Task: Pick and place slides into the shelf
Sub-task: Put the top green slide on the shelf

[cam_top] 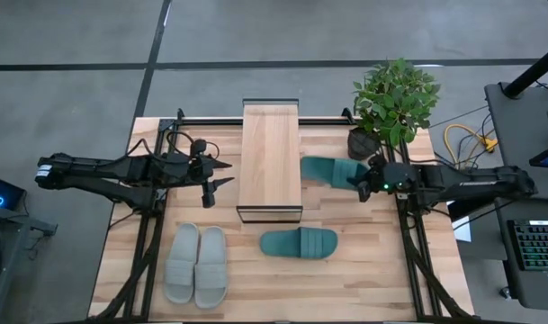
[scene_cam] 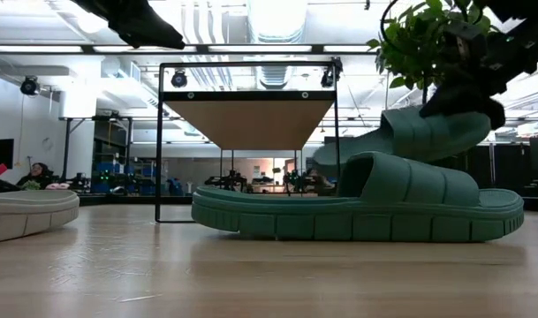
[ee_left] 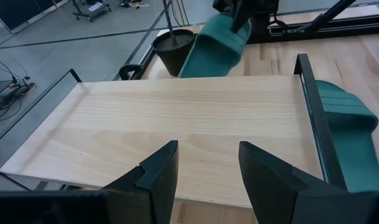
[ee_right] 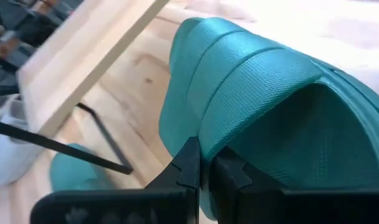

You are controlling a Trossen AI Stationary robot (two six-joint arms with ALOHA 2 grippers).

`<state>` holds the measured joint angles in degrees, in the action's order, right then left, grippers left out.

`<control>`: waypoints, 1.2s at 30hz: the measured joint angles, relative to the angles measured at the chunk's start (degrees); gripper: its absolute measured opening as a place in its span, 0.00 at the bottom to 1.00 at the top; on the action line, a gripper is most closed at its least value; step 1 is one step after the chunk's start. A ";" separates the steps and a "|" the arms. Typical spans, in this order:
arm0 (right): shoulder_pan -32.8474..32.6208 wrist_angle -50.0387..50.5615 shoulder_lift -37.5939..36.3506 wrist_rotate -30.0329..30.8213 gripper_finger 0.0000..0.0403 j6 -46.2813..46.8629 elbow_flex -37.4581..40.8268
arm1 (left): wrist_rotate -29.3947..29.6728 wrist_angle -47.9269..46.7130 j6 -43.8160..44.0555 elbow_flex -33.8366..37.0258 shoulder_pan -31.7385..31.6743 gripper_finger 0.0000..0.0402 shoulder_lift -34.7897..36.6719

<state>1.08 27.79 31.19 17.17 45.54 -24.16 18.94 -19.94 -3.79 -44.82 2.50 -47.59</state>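
Observation:
The shelf (cam_top: 271,157), a light wood plank on a black wire frame, stands at the table's middle. My right gripper (cam_top: 362,179) is shut on a teal slide (cam_top: 327,169), lifted just right of the shelf; the slide also shows in the low view (scene_cam: 410,132). The second teal slide (cam_top: 299,242) lies sole-down on the table in front of the shelf. The grey pair (cam_top: 196,264) lies side by side at the near left. My left gripper (cam_top: 225,174) hovers open and empty at the shelf's left side, above plank height (ee_left: 205,174). My right gripper pinches the edge of the teal slide's ribbed strap (ee_right: 208,140) between its two fingers. It slants down from the table's right side. The slide is lifted clear of the table and tilted, its free end dipping toward the shelf (scene_cam: 339,155).
A potted plant (cam_top: 392,101) stands at the far right, close behind my right arm. The wooden table (cam_top: 363,288) has bare room at the near right. Black frame rails run along both table sides.

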 joint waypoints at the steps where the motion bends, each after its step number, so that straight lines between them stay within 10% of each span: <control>1: 0.00 1.90 -0.21 0.82 0.03 0.00 -0.82 | 0.02 0.00 0.00 0.00 0.02 0.39 0.00; 36: -0.11 0.24 0.27 3.18 0.03 -9.03 -12.14 | 0.00 0.00 -0.02 0.00 0.01 0.39 0.00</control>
<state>0.97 28.03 31.46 20.36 36.50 -36.29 18.94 -19.94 -3.81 -44.82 2.51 -47.59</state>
